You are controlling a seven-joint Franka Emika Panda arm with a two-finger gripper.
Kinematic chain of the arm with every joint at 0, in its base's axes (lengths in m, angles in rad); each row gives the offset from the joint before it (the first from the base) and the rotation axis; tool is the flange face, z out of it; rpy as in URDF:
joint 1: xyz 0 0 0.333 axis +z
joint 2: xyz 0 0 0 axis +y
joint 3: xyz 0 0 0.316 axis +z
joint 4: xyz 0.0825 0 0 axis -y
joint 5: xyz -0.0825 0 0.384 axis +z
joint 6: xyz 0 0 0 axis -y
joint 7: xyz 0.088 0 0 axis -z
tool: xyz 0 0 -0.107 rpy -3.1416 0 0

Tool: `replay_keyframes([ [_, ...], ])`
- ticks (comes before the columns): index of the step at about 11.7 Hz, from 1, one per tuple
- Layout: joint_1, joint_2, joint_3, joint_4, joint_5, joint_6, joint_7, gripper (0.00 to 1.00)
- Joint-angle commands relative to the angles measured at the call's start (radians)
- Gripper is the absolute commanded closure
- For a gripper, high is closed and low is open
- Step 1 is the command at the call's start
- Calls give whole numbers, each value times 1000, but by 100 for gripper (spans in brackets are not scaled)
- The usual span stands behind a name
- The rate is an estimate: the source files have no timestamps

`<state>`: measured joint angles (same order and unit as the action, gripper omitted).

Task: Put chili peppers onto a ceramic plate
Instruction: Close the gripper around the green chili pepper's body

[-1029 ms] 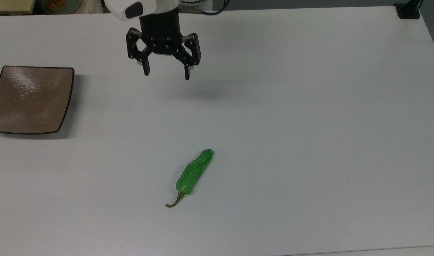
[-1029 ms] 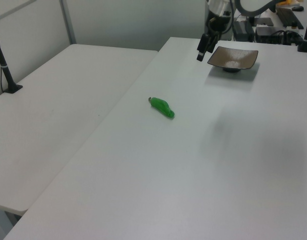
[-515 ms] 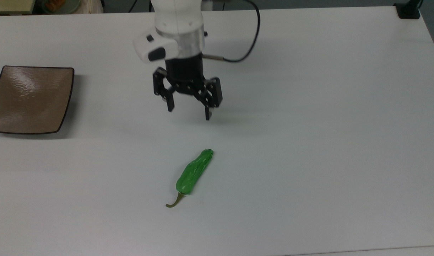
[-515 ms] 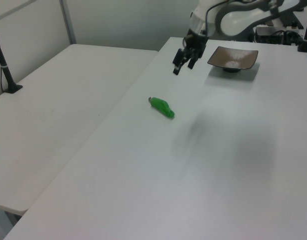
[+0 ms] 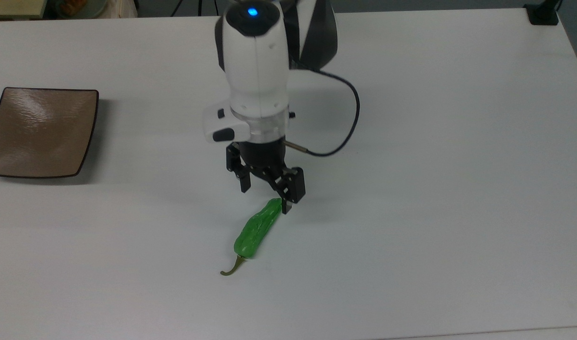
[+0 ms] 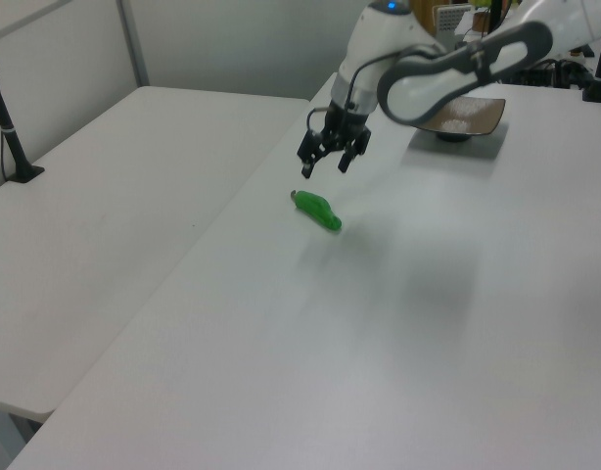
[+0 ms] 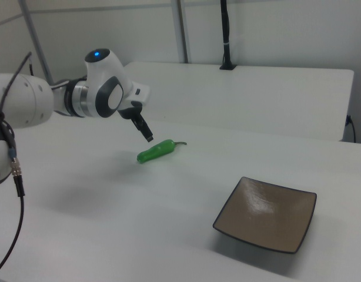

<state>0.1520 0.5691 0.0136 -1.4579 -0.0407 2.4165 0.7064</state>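
Jaws spread open, the black two-finger gripper (image 5: 265,200) hangs above the tip end (not the stem end) of the glossy green wrinkled chili pepper (image 5: 257,229), whose long axis points at it.

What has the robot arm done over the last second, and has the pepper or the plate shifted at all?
The gripper travelled from the table's far edge, near the plate, toward the pepper and now hangs just above its blunt tip, jaws open. It has taken hold of nothing. Pepper and plate lie exactly where they were.
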Motion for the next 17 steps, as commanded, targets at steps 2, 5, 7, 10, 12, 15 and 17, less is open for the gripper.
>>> replay_keyframes([
  [2, 34, 170, -4, 143, -108, 21, 139, 0],
  [5, 32, 187, -4, 153, -111, 24, 159, 0],
  [7, 29, 190, -7, 154, -113, 26, 159, 0],
  [10, 29, 210, -15, 153, -116, 53, 159, 0],
  [12, 28, 222, -15, 146, -122, 81, 159, 0],
  [15, 26, 238, -15, 146, -130, 105, 157, 28],
  [17, 24, 238, -15, 146, -133, 112, 156, 66],
])
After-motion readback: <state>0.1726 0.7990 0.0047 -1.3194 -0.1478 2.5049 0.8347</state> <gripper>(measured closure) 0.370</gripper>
